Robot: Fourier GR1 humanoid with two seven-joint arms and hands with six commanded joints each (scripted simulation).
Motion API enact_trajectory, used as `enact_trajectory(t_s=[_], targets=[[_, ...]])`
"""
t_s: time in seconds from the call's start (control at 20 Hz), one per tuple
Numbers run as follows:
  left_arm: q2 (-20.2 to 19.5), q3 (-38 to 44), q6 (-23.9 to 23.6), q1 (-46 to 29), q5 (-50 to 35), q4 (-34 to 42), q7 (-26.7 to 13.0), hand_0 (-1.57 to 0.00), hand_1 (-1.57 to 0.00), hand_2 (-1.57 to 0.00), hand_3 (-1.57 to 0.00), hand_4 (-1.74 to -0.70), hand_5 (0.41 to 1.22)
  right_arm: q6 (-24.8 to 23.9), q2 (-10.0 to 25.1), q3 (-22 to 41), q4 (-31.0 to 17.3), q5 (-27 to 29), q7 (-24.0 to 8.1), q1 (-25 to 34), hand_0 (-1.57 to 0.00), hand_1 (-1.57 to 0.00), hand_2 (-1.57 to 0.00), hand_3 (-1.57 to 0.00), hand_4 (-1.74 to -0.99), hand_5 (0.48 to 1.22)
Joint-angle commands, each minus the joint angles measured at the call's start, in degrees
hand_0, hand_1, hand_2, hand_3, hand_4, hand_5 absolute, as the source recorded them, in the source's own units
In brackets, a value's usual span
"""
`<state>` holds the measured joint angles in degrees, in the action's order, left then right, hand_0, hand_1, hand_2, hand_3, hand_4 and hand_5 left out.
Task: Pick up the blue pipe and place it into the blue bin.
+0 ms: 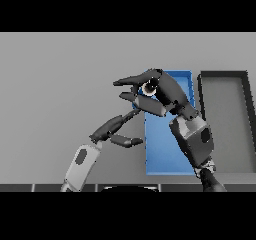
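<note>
Blue pipe: cannot be made out with certainty. A small pale round shape with a dark centre (148,87) shows inside the right hand's curl and may be its end; bits of its blue body also show by the fingers, left of the bin's edge.

Blue bin (165,149): rectangular, lying on the grey bench (60,84) right of centre. Its upper left portion and part of its right side are covered by the right hand and forearm; the near floor shows bare.

Dark grey tray (247,124): just beside the bin on the right, its right edge cut off by the picture's border.

Right hand (165,91): raised over the bin's far left corner, forearm rising from the lower right. Fingers (131,80) curled leftward with the thumb (150,104) below, apparently closed around the pale round shape.

Left hand (112,129): low at left of centre, beside the bin's left edge, forearm entering from the lower edge. Fingers straight and relaxed, reaching up and right, holding nothing.
</note>
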<state>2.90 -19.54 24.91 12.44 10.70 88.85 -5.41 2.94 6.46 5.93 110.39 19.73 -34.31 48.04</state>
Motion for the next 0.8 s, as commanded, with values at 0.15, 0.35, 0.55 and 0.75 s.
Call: enact_trajectory(t_s=[0.15,0.35,0.55,0.75], targets=[[-0.53,-0.36,-0.1,-0.53,0.51,1.13,-0.51,0.0,0.0,0.0,0.0,-0.89,0.428,-6.38,9.91,-5.15,-3.22,-0.62,-0.64,4.7,-1.57,-1.57,-1.57,-1.57,-1.741,1.221],[-0.65,0.06,0.2,-0.05,-0.05,1.23,-1.22,0.0,0.0,0.0,0.0,-0.89,0.412,-8.11,16.73,-9.33,-6.55,-0.17,-0.6,1.91,-1.57,-1.57,-1.57,-1.57,-1.741,1.221],[-1.46,0.19,-0.4,0.42,1.08,0.59,-0.07,0.0,0.0,0.0,0.0,-0.87,0.415,-9.02,20.2,-12.35,-4.7,0.95,-0.64,-9.36,-1.57,-1.57,-1.57,-1.57,-1.741,1.221],[-1.3,-0.22,-0.47,-0.06,1.27,0.3,0.75,0.0,0.0,0.0,0.0,-0.87,0.42,-11.88,20.67,-12.32,-1.57,1.94,-0.64,-20.17,-1.57,-1.57,-1.57,-1.57,-1.741,1.221]])
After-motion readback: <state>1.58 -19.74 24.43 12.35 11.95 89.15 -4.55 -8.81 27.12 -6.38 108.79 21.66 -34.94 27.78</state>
